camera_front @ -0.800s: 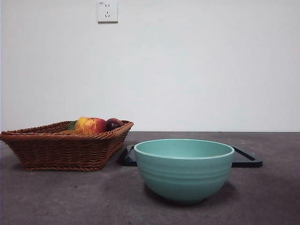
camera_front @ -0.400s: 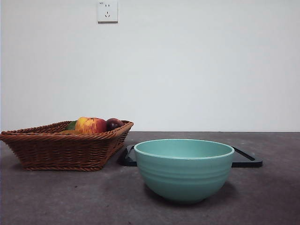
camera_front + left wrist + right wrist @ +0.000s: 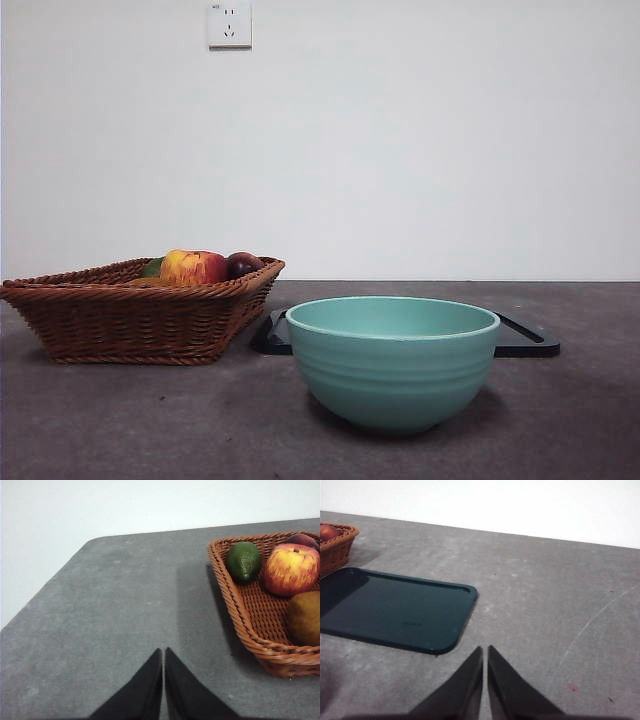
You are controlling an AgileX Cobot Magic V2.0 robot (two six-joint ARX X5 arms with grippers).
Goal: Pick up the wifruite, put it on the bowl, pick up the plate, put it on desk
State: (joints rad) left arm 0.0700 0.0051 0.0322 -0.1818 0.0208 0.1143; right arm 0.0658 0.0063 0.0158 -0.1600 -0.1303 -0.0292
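Note:
The brown-tan wifruite [image 3: 304, 617] lies in the wicker basket [image 3: 252, 625], partly cut off at the left wrist view's edge; in the front view its top shows just above the basket [image 3: 130, 320] rim. The teal bowl [image 3: 392, 362] stands on the desk [image 3: 120, 420] in front of a dark flat plate [image 3: 525, 340], which also shows in the right wrist view [image 3: 395, 607]. My left gripper [image 3: 163, 652] is shut and empty above bare desk beside the basket. My right gripper [image 3: 485, 650] is shut and empty above the desk near the plate's corner. Neither gripper shows in the front view.
The basket also holds a red-yellow apple [image 3: 291, 569], a dark green avocado-like fruit [image 3: 243, 561] and a dark purple fruit [image 3: 243, 264]. A wall socket [image 3: 229, 24] sits on the white wall behind. The desk's rounded corner [image 3: 90, 542] shows in the left wrist view.

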